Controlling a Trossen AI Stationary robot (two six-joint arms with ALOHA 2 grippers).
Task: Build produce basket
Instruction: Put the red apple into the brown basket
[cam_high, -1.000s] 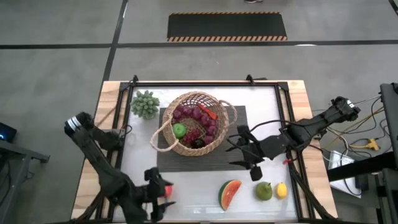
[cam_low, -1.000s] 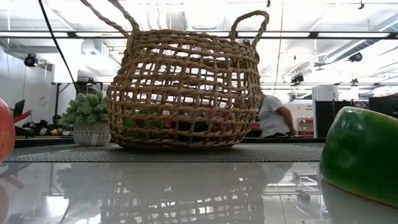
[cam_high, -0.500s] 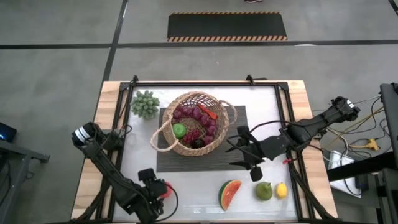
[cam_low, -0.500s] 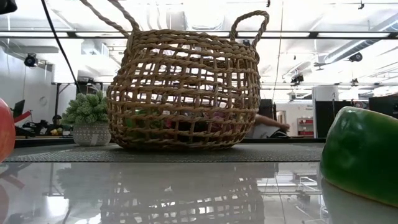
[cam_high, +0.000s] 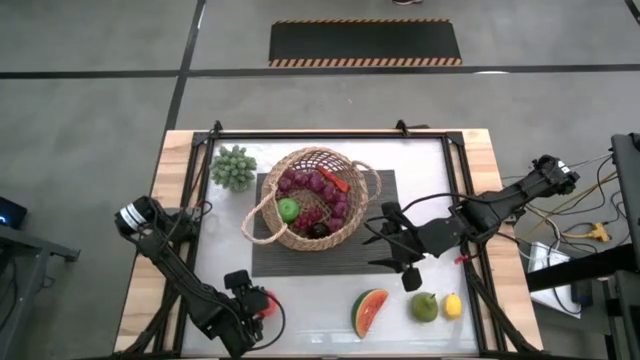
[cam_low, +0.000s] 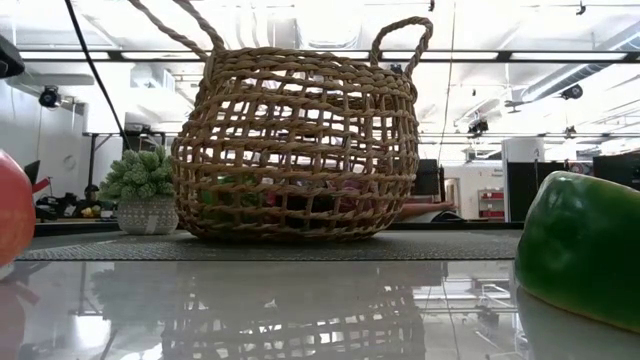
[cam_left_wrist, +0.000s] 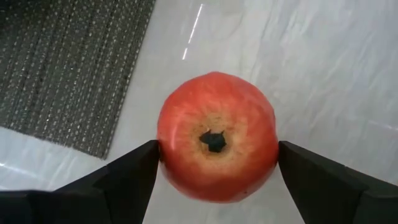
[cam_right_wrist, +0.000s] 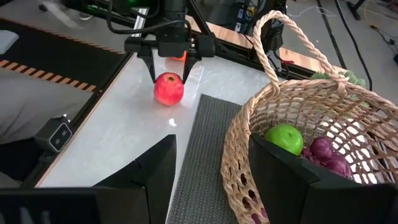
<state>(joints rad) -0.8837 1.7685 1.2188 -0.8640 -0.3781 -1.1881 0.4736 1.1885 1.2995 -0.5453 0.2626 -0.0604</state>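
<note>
The tan wicker basket (cam_high: 310, 195) stands on a dark ribbed mat (cam_high: 385, 190) at the table's middle. It holds purple grapes (cam_high: 310, 185), a green apple (cam_high: 288, 209), a carrot (cam_high: 335, 183) and a dark plum (cam_high: 318, 230). My left gripper (cam_high: 255, 303) is at the near left, shut on a red apple (cam_left_wrist: 216, 137). My right gripper (cam_high: 400, 250) hovers open and empty right of the basket. A watermelon slice (cam_high: 368, 312), a pear (cam_high: 424, 306) and a lemon (cam_high: 452, 306) lie on the table at the near right. My left gripper pinches the red apple between its two fingers, one on each opposite side (cam_left_wrist: 163, 149) at the widest part. The fingers (cam_right_wrist: 151, 65) come from above, pointing down. The apple sits upright, stem end up. Its underside rests on the table.
A small potted plant (cam_high: 233, 167) stands at the far left, beside the mat. The basket's loop handles (cam_right_wrist: 273, 37) stick up above its rim. Bare white tabletop (cam_high: 310, 300) lies between the red apple and the watermelon slice.
My left arm has come down over the red apple at the near left and settled there. The apple has shifted a little toward the table's right.
</note>
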